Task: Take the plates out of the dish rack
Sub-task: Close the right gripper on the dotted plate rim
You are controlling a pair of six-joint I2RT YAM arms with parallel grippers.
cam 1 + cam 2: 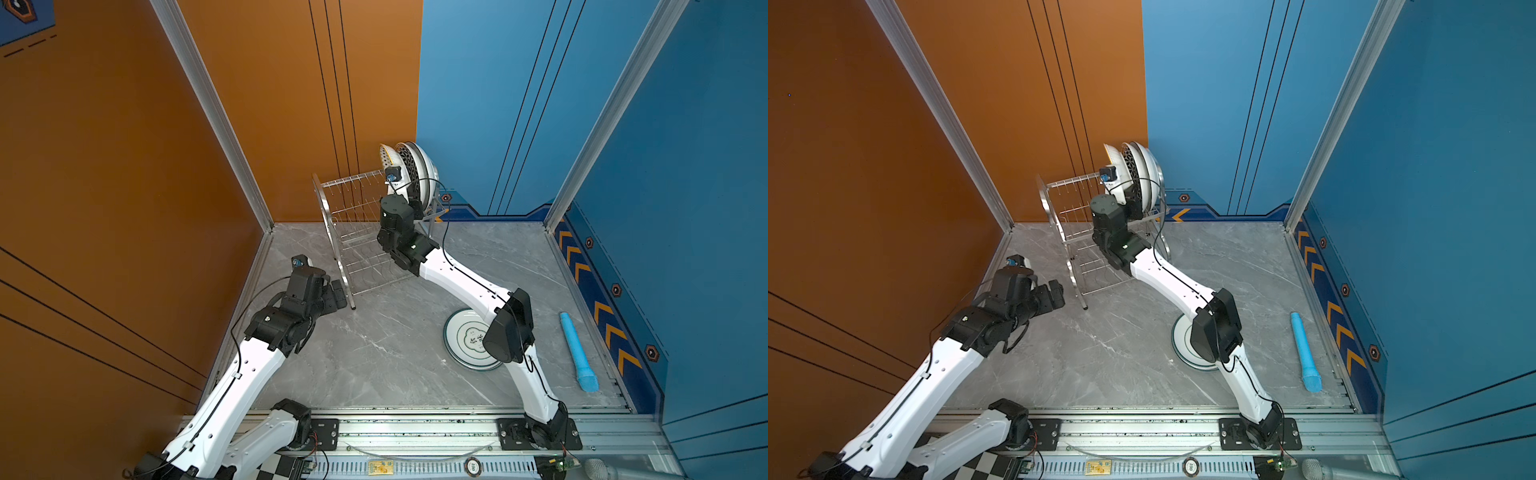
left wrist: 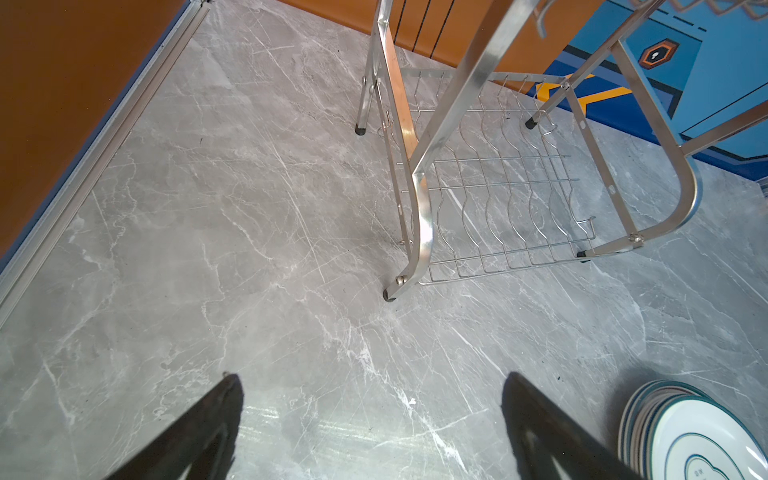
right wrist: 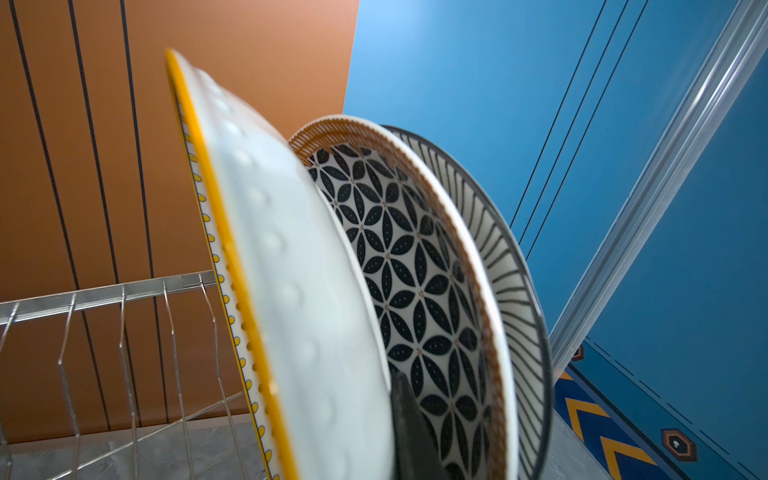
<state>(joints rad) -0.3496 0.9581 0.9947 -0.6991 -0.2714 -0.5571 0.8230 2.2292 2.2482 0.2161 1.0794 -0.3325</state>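
Note:
The dish rack stands at the back of the table, and its upper tier holds three upright plates at the right end. My right gripper is shut on the yellow-rimmed dotted plate. One dark finger lies between it and the flower-patterned plate; the other finger is hidden. A black-striped plate stands behind. My left gripper hangs open and empty over the table by the rack's front leg.
A stack of teal-rimmed plates lies flat on the grey marble table under my right arm. A blue tube-shaped object lies near the right wall. Orange and blue walls enclose the table.

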